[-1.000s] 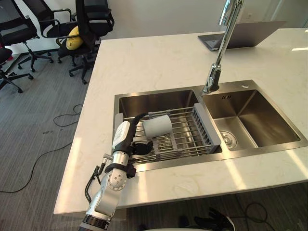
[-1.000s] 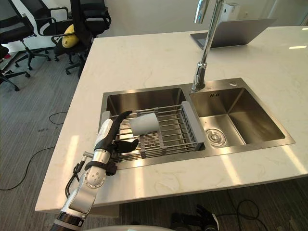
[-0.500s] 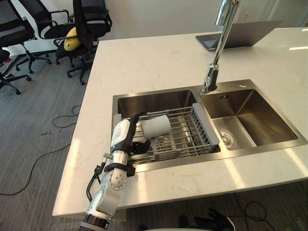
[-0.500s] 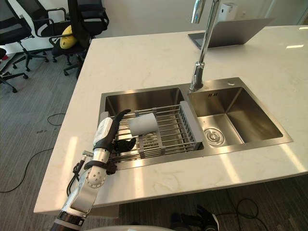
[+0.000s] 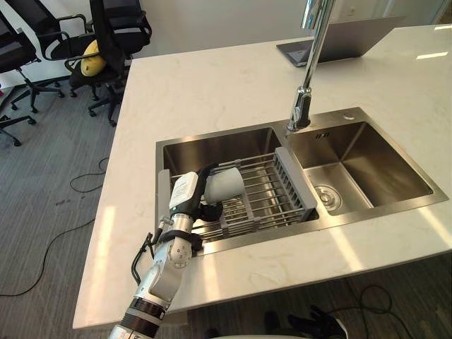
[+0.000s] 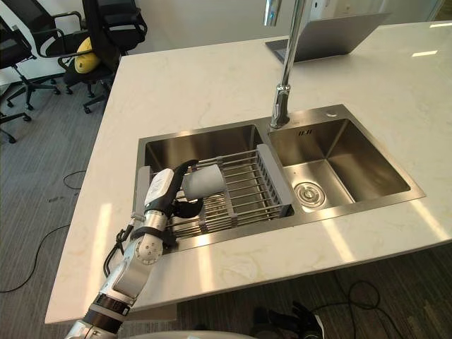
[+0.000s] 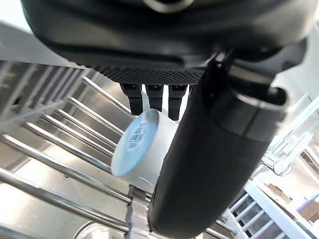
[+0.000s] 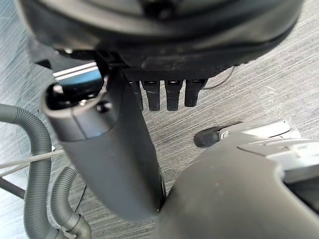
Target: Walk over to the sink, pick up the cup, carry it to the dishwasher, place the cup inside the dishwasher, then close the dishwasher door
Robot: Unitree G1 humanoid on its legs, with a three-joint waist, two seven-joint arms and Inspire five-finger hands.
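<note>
The desk (image 5: 212,92) is glossy pale stone. The sink (image 5: 374,169) and rack (image 5: 267,189) are brushed steel, with grey plastic at the rack's 3 o'clock end. The tap (image 5: 308,74) is mirror chrome. The cup (image 5: 227,185) is matt white, the left robot hand (image 5: 185,194) matt plastic, and the floor (image 5: 49,212) rough carpet.

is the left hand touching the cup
Cannot tell. In the left wrist view the left hand has its fingers and thumb either side of the cup, but neither contact nor a gap shows plainly.

Open air above the cup (image 5: 227,185) on the rack (image 5: 267,192); rack's raised end near, faucet (image 5: 304,106) behind.
</note>
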